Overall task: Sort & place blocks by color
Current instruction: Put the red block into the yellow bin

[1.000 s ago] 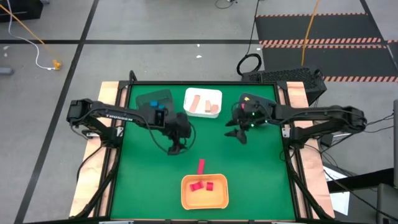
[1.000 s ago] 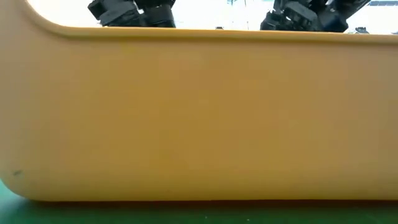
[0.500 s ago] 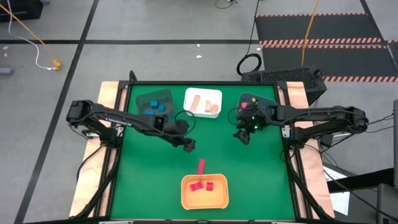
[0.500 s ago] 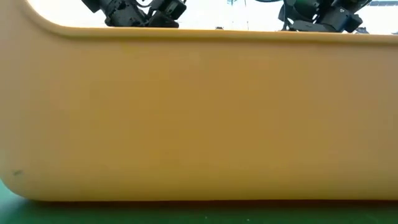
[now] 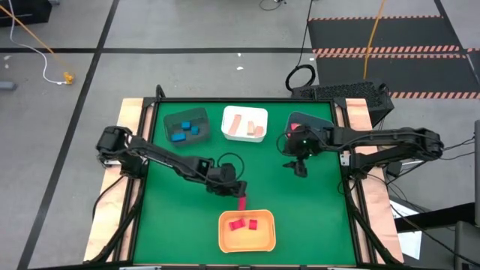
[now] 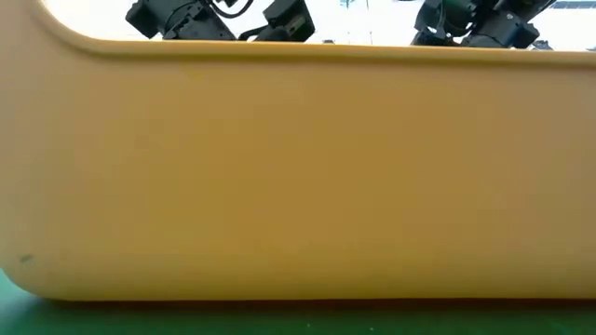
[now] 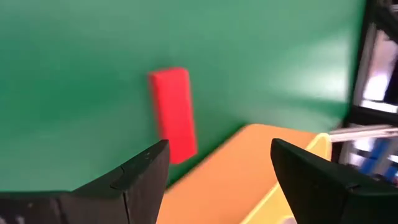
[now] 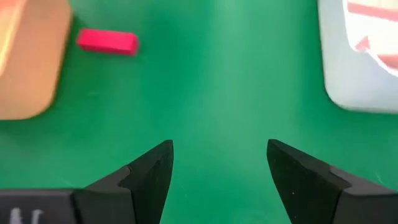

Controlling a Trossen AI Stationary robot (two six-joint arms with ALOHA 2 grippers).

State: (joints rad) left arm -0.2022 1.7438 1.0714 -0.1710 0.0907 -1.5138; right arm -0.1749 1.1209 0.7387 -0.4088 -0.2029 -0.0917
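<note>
The red bar (image 5: 241, 200) lies flat on the green counter (image 5: 172, 217), a little below the middle of the high view, and its long axis runs up and down in the frame. Its lower end points at the orange bin (image 5: 247, 240) and is just beside the bin's upper rim. In the left wrist view the same bar (image 7: 173, 114) is seen lying alone on the green surface, next to the orange rim.

The left end effector (image 5: 234, 187) is just above the upper end of the bar. Its two fingers are spread wide and hold nothing. The right end effector (image 5: 299, 168) is at the right of centre, well apart from the bar. Its fingers are also spread and empty; its wrist view shows only bare green between them.

Two red blocks (image 5: 244, 223) lie inside the orange bin. The blue blocks (image 5: 186, 131) are in the dark bin (image 5: 172, 119) at the upper left of the counter, and the pale tan blocks (image 5: 241, 126) are in the white bin (image 5: 259, 115) beside it.

The counter has a green mat with pale wooden edges at left and right. Around it is a grey floor with dark lines, a yellow cable (image 5: 34, 35) at the upper left, and black mats with striped edges (image 5: 390, 41) at the upper right. In the low view the orange wall of the bin (image 6: 298, 177) fills nearly the whole frame.
</note>
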